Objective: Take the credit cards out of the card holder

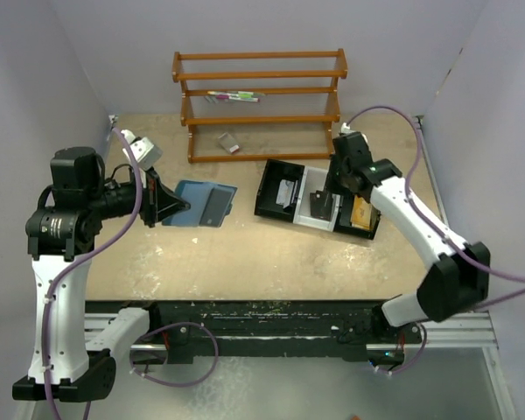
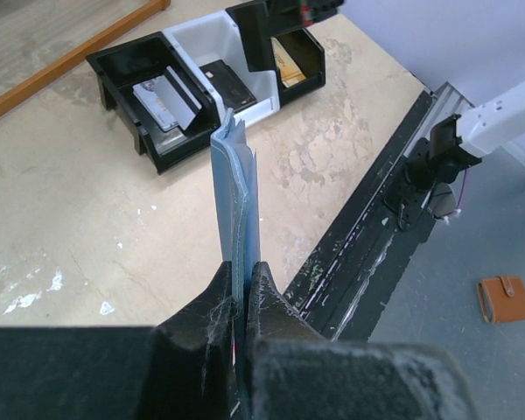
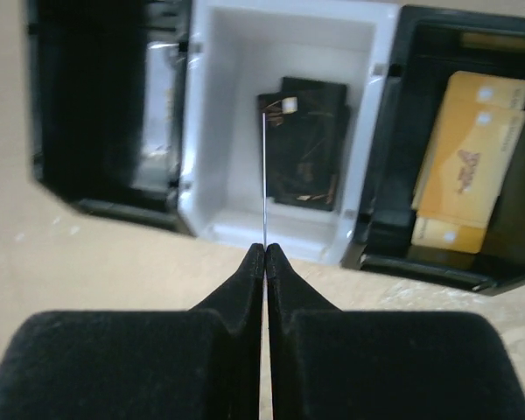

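The teal-blue card holder [image 1: 192,203] is held spread open in the air above the left of the table, and a dark rectangle [image 1: 216,206] shows on its right half. My left gripper [image 1: 170,208] is shut on its left edge. In the left wrist view the card holder [image 2: 234,188] stands edge-on out of my left gripper [image 2: 241,293]. My right gripper [image 3: 265,249] is shut on a thin credit card [image 3: 264,175] seen edge-on. It hangs over the tray's white middle compartment [image 3: 227,114], where dark credit cards [image 3: 308,140] lie. From above, the right gripper [image 1: 325,198] is over that compartment.
The three-compartment tray [image 1: 267,199] has a silver card [image 2: 162,101] in its left bin and orange-brown cards [image 3: 472,162] in its right bin. A wooden rack [image 1: 262,105] stands at the back. A brown wallet [image 2: 506,299] lies on the floor beyond the table's front rail.
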You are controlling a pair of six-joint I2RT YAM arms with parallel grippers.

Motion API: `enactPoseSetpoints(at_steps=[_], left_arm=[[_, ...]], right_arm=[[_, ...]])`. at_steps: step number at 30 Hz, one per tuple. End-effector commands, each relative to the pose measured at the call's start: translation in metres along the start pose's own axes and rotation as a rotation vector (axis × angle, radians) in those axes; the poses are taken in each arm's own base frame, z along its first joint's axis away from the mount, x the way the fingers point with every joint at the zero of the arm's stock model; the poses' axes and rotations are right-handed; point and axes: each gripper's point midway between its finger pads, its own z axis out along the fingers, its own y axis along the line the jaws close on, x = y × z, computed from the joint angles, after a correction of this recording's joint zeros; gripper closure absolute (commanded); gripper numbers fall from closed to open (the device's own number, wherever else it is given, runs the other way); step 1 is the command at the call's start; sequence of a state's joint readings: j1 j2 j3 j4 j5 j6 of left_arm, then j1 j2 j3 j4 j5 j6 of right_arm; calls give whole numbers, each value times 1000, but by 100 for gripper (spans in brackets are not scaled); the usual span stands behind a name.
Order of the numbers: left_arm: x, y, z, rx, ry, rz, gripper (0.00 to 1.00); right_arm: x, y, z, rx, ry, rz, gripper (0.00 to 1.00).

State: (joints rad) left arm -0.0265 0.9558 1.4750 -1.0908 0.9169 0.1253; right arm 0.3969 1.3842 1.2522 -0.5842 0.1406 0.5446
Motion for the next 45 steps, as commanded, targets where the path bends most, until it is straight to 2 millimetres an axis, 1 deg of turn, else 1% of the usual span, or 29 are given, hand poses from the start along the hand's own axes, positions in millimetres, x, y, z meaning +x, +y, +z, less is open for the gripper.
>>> enactPoseSetpoints(at_steps=[1, 4, 6, 8, 13, 17, 18, 20, 21, 22, 24, 25, 27, 29, 30, 31, 32, 33, 34, 36, 38, 39, 40, 42, 43, 45], left_arm=[[-16, -20, -10, 55, -49, 79, 100], [-17, -22, -11, 61, -54, 85, 100], [-17, -24, -11, 71, -55, 82, 100], [-18, -26, -11, 83, -57, 78, 100], [-23, -35, -14, 119, -71, 78, 100], [-27, -41, -16, 136, -85, 87, 100], [-27, -41, -16, 140, -86, 86, 100], [-28, -43, -16, 146, -86, 83, 100], [-28, -44, -17, 151, -88, 84, 100], [-28, -46, -17, 158, -89, 85, 100], [-28, -48, -18, 169, -93, 86, 100], [-29, -49, -18, 173, -94, 87, 100], [-30, -54, -19, 193, -101, 86, 100], [-33, -59, -20, 218, -110, 76, 100], [-35, -62, -21, 233, -116, 72, 100], [-37, -66, -23, 250, -123, 69, 100], [-39, -71, -24, 270, -131, 65, 100], [-41, -76, -26, 294, -138, 59, 100], [-44, -81, -28, 320, -146, 52, 100], [-49, -91, -31, 371, -156, 24, 100], [-54, -98, -34, 417, -163, 2, 100], [-57, -101, -36, 433, -168, -5, 100], [-61, -103, -37, 448, -175, -2, 100], [-65, -106, -38, 471, -175, -26, 100], [-67, -107, -39, 480, -175, -37, 100], [-69, -109, -40, 497, -172, -57, 100]], right_arm=[[-27, -34, 18, 251, -51, -53, 100], [-27, -40, 39, 323, -20, -75, 100], [-24, -46, 53, 379, 9, -81, 100], [-15, -49, 70, 418, 51, -88, 100], [6, -38, 99, 440, 112, -119, 100], [20, -23, 108, 441, 143, -152, 100], [21, -20, 108, 441, 149, -157, 98], [19, -14, 104, 440, 147, -156, 82], [14, -11, 100, 429, 137, -152, 75], [10, -7, 95, 415, 124, -144, 69], [-6, 2, 76, 366, 77, -117, 57], [-13, 7, 67, 338, 55, -103, 54], [-29, 24, 45, 237, 6, -75, 46], [-46, 44, 20, 102, -52, -51, 41], [-50, 59, 6, 2, -74, -46, 39], [-56, 82, -12, -151, -104, -50, 38], [-57, 100, -29, -283, -132, -63, 36], [-58, 117, -51, -424, -167, -75, 34], [-53, 134, -73, -573, -187, -87, 31], [-39, 162, -119, -857, -216, -119, 27], [-21, 178, -162, -1073, -240, -149, 24], [-7, 183, -177, -1164, -246, -162, 23], [-2, 186, -203, -1253, -282, -176, 23], [17, 191, -228, -1379, -297, -188, 21], [19, 194, -245, -1439, -330, -199, 21], [27, 199, -264, -1505, -344, -210, 21]])
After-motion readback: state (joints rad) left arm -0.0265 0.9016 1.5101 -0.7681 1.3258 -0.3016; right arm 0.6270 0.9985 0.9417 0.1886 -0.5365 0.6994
